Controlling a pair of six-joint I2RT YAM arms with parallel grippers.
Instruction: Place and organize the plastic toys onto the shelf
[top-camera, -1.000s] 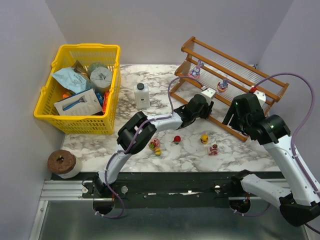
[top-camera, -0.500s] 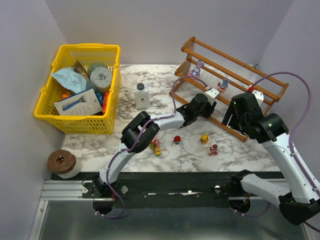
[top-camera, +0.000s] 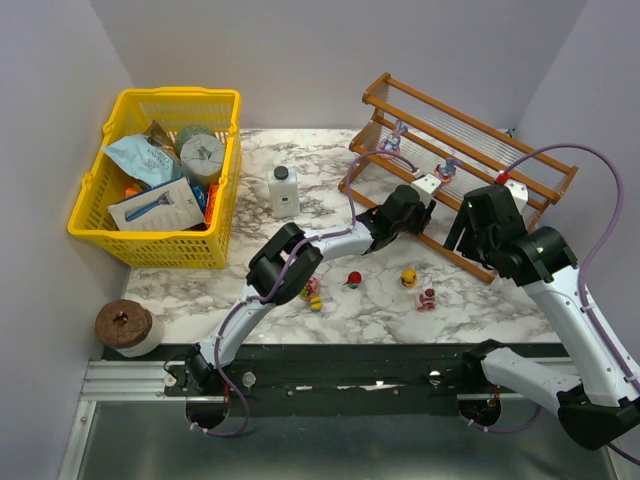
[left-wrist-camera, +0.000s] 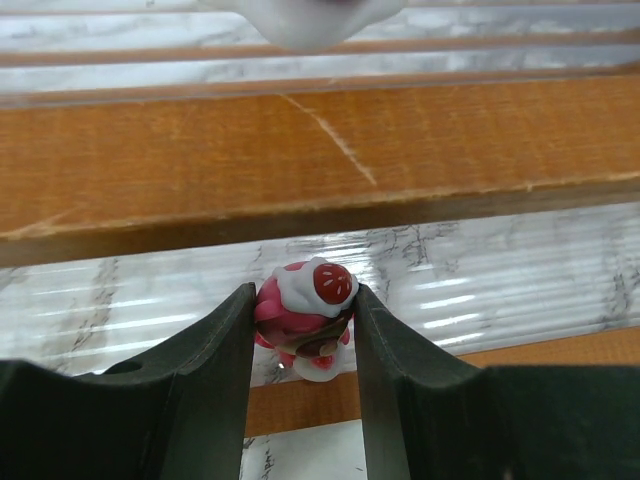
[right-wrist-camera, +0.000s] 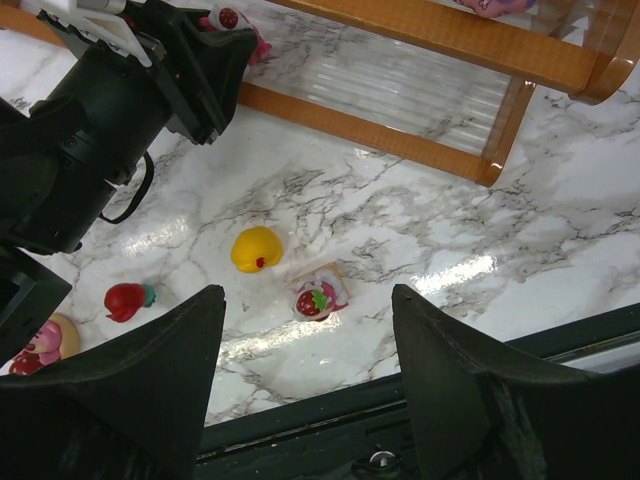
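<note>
Counter (top-camera: 480, 300): white marble pattern with grey veining.
Basket (top-camera: 170, 245): yellow plastic mesh, far left of the counter, packed with goods.
Basket contents: pale-blue pouch (top-camera: 145, 158), round grey-green tin (top-camera: 203, 150), flat white card pack (top-camera: 157, 205).
Bottle (top-camera: 284, 192): white with a black cap, upright, near the basket's right side, not touching it.
Roll (top-camera: 128, 327): brown, with a hole in its top, at the near-left corner.

Left end effector (left-wrist-camera: 303, 300) extended, pinched narrow; right end effector (right-wrist-camera: 308, 296) raised, spread wide
</note>
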